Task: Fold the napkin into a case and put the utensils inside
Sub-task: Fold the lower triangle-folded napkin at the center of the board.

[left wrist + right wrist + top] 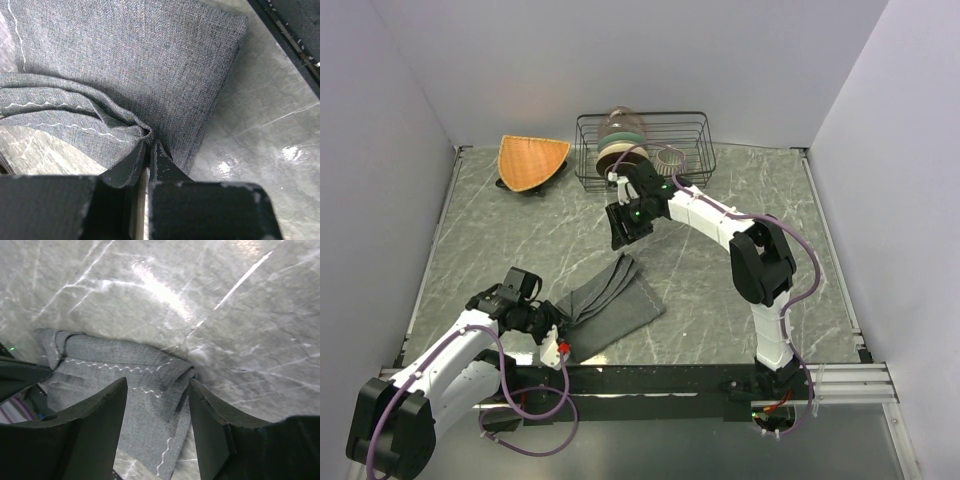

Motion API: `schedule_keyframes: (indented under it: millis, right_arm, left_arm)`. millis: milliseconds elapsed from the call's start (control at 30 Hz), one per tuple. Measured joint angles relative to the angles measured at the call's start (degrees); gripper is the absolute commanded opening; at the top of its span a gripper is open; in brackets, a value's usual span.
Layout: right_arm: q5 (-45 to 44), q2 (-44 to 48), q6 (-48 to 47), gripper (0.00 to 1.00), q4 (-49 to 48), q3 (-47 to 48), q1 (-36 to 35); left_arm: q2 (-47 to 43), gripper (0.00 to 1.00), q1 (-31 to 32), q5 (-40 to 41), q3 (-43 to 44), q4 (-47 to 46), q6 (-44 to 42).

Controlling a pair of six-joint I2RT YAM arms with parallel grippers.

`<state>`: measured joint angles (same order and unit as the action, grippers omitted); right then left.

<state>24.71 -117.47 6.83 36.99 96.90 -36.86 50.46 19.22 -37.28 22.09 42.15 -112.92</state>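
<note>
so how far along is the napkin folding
Partly done: the dark grey cloth napkin lies folded into loose layers, not yet a neat narrow case. In hand: the left gripper is shut on a bunched fold at its near end, and the right gripper hangs open over the far end. To do: finishing the case and adding utensils; none show in it.
</note>
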Motion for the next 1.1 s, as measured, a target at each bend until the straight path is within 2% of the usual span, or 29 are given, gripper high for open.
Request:
schedule_keyframes:
  millis: [233, 500, 833, 1000, 1100]
  right_arm:
    - [1.90, -0.02, 1.03, 0.60, 0.48, -1.62, 0.00]
    - [3.82, -0.04, 1.64, 0.52, 0.72, -1.81, 0.00]
    - [4.31, -0.92, 1.77, 0.50, 0.74, -1.81, 0.00]
    - [3.80, -1.29, 1.70, 0.45, 0.79, -1.81, 0.00]
    - [3.69, -1.53, 1.73, 0.36, 0.76, -1.81, 0.00]
  left_arm:
    - [-0.07, 0.02, 0.00, -0.33, 0.00, 0.63, 0.00]
    - [-0.44, 0.01, 0.00, -0.37, 0.00, 0.81, 0.00]
    - [-0.44, 0.02, 0.00, -0.37, 0.00, 0.81, 0.00]
    - [-0.50, 0.01, 0.00, -0.37, 0.00, 0.81, 0.00]
    - [-0.59, 0.01, 0.00, -0.37, 0.00, 0.87, 0.00]
